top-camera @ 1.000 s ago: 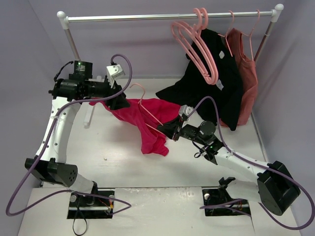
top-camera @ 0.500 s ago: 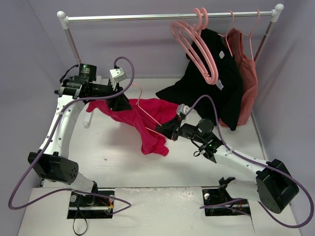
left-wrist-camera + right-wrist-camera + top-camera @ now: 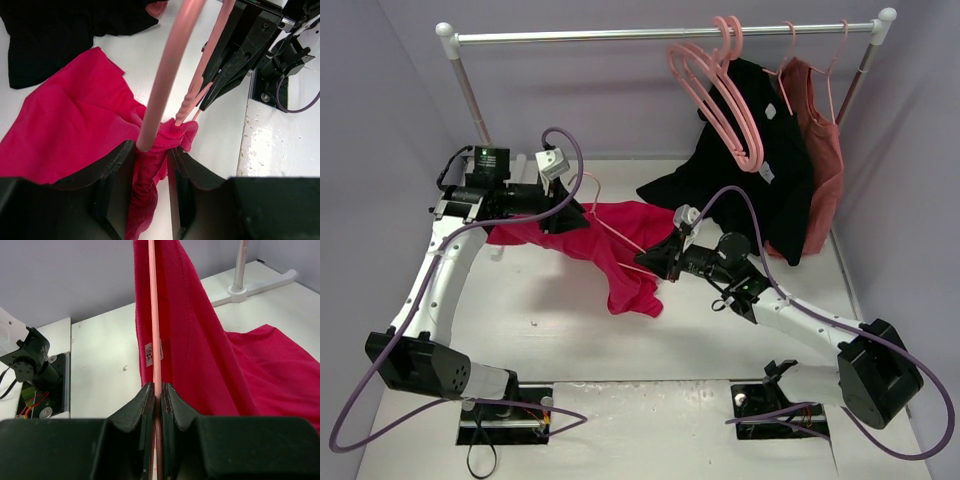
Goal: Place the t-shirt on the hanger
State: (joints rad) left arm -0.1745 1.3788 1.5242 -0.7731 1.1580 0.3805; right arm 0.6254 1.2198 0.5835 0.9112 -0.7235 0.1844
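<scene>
- The t-shirt [image 3: 620, 260] is held up off the table, sagging mid-table between my arms.
- The hanger [image 3: 153, 315] is lying against the t-shirt, with its hook pointing toward 11 o'clock.
- My left gripper [image 3: 152, 150], set narrow, is closing around bunched t-shirt near the hanger's neck.
- My right gripper [image 3: 156, 392], almost closed, is clamping the hanger's rod at 3 o'clock.
</scene>
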